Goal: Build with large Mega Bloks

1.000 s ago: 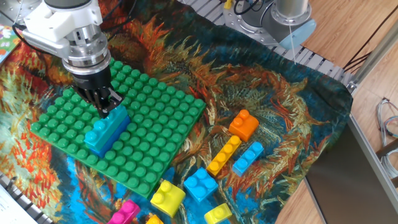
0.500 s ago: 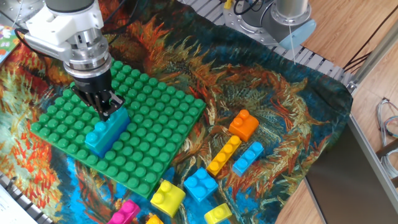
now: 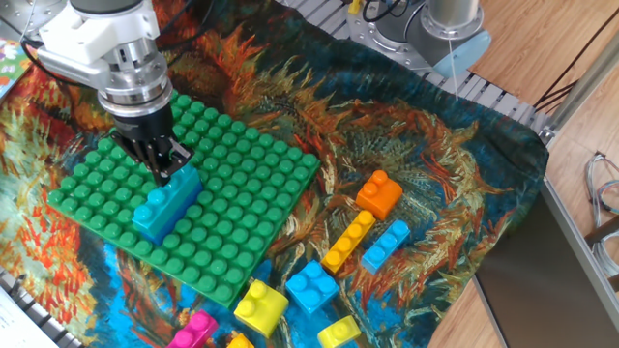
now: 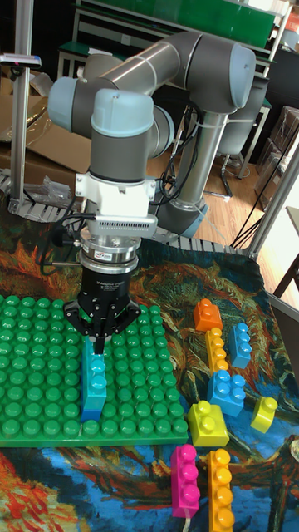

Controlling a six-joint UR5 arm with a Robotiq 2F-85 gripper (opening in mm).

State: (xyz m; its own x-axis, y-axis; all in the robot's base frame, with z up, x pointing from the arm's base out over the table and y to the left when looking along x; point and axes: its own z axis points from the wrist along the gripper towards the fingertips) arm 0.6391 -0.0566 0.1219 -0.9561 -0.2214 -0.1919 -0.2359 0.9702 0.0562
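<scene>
A large green studded plate (image 3: 222, 184) (image 4: 141, 391) lies on the patterned cloth. A long light blue Mega Blok (image 3: 166, 204) (image 4: 94, 384) sits on the plate near its front left. My gripper (image 3: 162, 167) (image 4: 100, 337) hangs straight down over the far end of that brick, fingers drawn together, tips at or just above its last stud. Nothing shows between the fingers. Loose bricks lie right of the plate: an orange square one (image 3: 379, 193) (image 4: 207, 315), a yellow long one (image 3: 348, 242) (image 4: 217, 349) and a blue long one (image 3: 385, 245) (image 4: 240, 343).
Near the plate's front right corner lie a blue square brick (image 3: 311, 286) (image 4: 226, 391), a yellow square brick (image 3: 261, 306) (image 4: 207, 422), a small yellow brick (image 3: 338, 332) (image 4: 264, 412), a pink long brick (image 3: 191, 332) (image 4: 184, 479) and an orange long brick (image 4: 221, 489). The arm's base (image 3: 440, 29) stands behind the cloth.
My gripper has not moved. The light blue brick has stayed in place on the plate.
</scene>
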